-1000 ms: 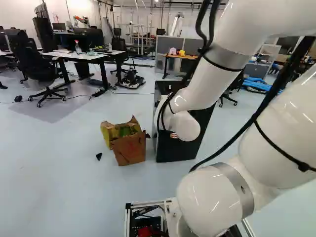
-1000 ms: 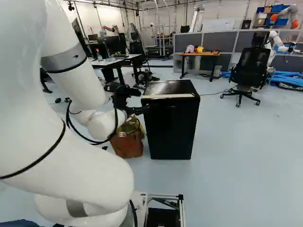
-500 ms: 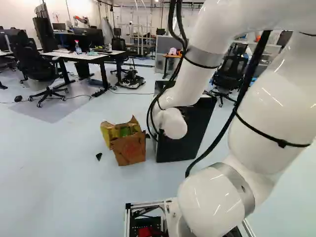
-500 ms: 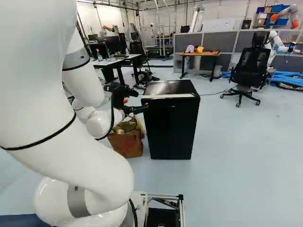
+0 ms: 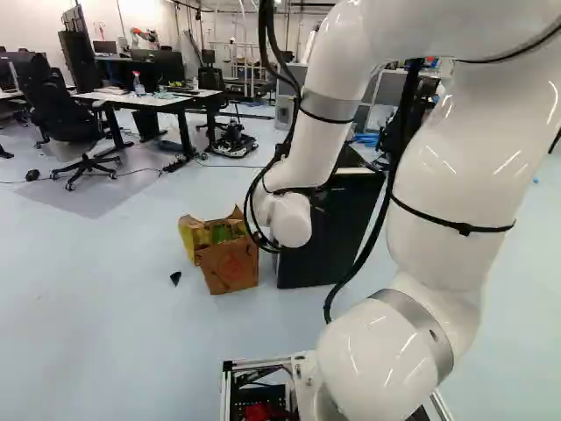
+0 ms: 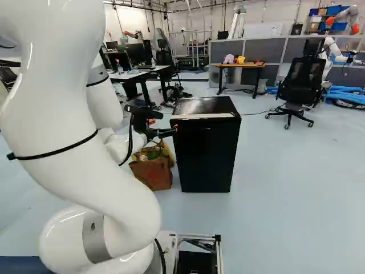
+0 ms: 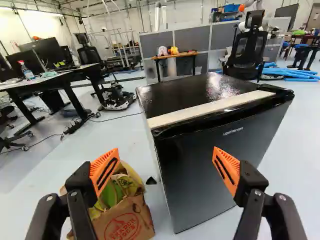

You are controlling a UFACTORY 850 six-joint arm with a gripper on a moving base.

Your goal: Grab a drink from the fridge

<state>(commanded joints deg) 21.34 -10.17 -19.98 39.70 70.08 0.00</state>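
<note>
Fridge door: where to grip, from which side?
Top corner of the fridge door nearest the paper bag, jaws coming from the bag side. Front shows no protruding handle; the dark cap at the opposite top corner looks like the hinge.

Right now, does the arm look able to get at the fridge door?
Probably yes: the gripper is open and faces the closed fridge door, with nothing seen between. The paper bag stands low, off to one side, and likely won't block it.
</note>
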